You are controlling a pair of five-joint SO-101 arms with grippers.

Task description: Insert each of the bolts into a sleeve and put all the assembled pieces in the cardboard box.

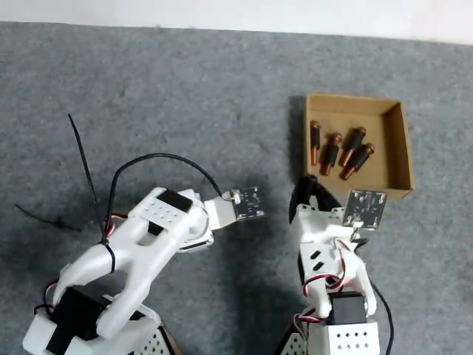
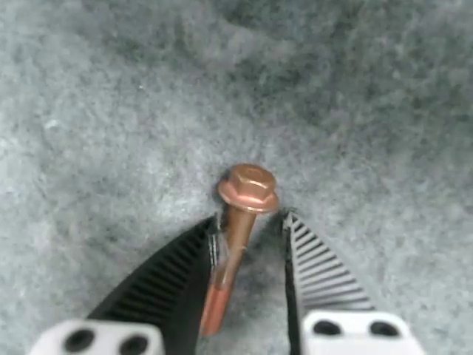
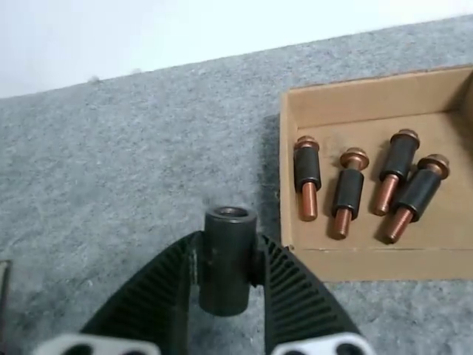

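On the grey table (image 1: 185,89), the cardboard box (image 1: 384,122) sits toward the far right corner, with four assembled pieces (image 1: 330,154) lying inside. We see the right gripper (image 3: 229,238), just off the box's near left corner, pinching an upright black sleeve (image 3: 228,266). Nearer the table's middle, the left gripper (image 2: 250,220) stands spread around a copper bolt (image 2: 247,188), which touches one finger and is clear of the other.

**Sleeve gripped beside a loaded box**

The right claw (image 3: 228,244) grips a black cylindrical sleeve (image 3: 230,268) upright between its ribbed black fingers (image 3: 295,296), over the grey felt worktop (image 3: 111,163). Near it, an open brown cardboard box (image 3: 369,264) holds four sleeved copper-coloured bolts (image 3: 347,194), lying side by side with heads pointing away from the claw.
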